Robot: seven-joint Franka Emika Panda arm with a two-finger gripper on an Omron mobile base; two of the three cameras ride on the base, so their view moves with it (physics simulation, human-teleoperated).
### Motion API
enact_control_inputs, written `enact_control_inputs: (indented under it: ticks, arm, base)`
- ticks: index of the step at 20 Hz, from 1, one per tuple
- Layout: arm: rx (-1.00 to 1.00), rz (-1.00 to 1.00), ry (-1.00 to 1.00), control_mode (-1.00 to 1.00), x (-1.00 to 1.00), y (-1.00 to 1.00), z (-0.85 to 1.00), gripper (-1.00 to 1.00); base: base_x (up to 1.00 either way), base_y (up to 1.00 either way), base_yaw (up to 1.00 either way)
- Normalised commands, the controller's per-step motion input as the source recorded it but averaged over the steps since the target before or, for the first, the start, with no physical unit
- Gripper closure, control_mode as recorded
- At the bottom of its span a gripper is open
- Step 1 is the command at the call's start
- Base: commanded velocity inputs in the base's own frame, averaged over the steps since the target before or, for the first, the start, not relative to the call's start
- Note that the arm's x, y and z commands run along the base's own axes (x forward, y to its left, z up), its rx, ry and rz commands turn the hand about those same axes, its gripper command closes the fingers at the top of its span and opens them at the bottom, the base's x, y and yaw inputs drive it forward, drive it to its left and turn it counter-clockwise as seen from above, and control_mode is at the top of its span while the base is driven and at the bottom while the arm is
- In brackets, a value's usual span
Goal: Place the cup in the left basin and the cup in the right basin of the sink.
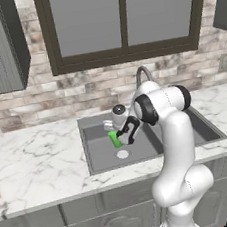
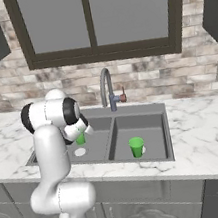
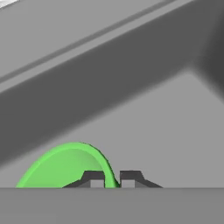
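1. The green cup (image 3: 65,166) I have in hand hangs inside the left basin (image 1: 97,152), low over its floor and just behind the pale drain (image 1: 122,154). I judge it a light, rigid, thin-walled plastic cup, smooth enough to slip if the pinch loosens.
2. My pincer (image 3: 112,179) is pressed nearly together on the cup's rim, one finger inside the wall and one outside. In the hand view the rim curves up between the two dark tips.
3. A rim pinch suits a cup like this: the wall is stiff, the load small. The risk I see is swing, since the body hangs off one side of the tips and looks tilted.
4. I would let it down until the base touches the basin floor before releasing, so it does not topple or roll toward the drain.
5. The second green cup (image 2: 136,147) stands upright in the right basin (image 2: 149,124), past the divider.
6. The gooseneck faucet (image 2: 106,88) rises at the back of the sink (image 2: 131,110), set in its grey rim.
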Motion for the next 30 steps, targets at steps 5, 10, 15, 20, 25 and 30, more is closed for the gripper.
enact_control_inputs:
  ticks: [5,10,15,20,25,30]
  arm:
    - [0.0,-0.01,-0.08,-1.0,-0.12,0.0,-0.22,1.0]
    - [-0.01,-0.04,-0.11,-1.0,-0.46,0.0,-0.26,1.0]
    - [-0.01,-0.04,-0.11,-1.0,-0.45,0.0,-0.24,1.0]
    - [0.0,-0.04,-0.09,-1.0,-0.36,0.0,-0.21,1.0]
    - [0.0,-0.05,-0.03,-1.0,-0.04,-0.03,-0.11,-1.0]
    - [0.0,-0.06,-0.05,-1.0,-0.05,-0.23,-0.04,-1.0]
  base:
    - [0.0,0.0,0.0]
    - [0.0,0.0,0.0]
    - [0.0,0.0,0.0]
    - [0.0,0.0,0.0]
    - [0.0,0.0,0.0]
    - [0.0,0.0,0.0]
